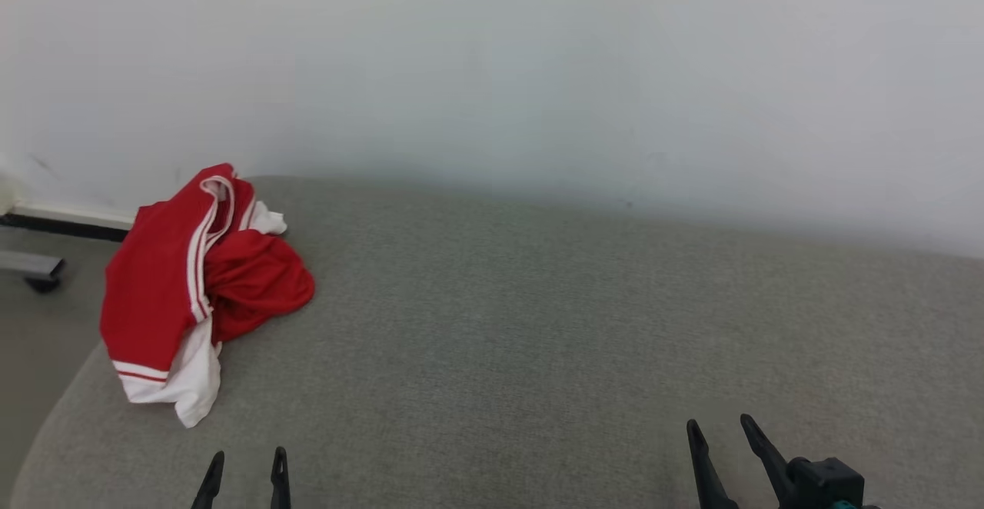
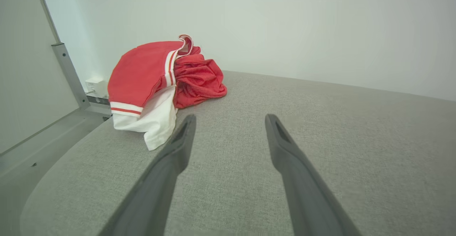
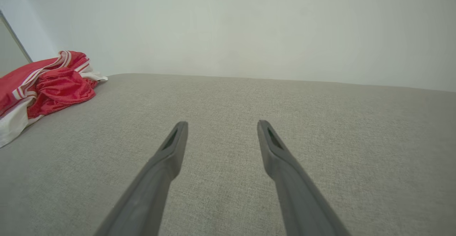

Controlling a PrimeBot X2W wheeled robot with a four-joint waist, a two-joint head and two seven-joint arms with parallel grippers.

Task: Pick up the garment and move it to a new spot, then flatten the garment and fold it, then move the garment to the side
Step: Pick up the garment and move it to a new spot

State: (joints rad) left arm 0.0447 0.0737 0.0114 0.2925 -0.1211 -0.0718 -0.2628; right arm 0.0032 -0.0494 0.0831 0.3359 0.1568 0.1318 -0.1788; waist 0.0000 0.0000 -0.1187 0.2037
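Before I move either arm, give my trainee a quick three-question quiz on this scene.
1. True or false: the red and white garment lies flat and folded in the middle of the grey surface.
2. Which is nearer the garment? A) left claw B) right claw C) both equally.
3. Fill in: both claws stand ____ and hold nothing.
Key: 1 false, it is a crumpled heap near the surface's left edge; 2 A; 3 open.
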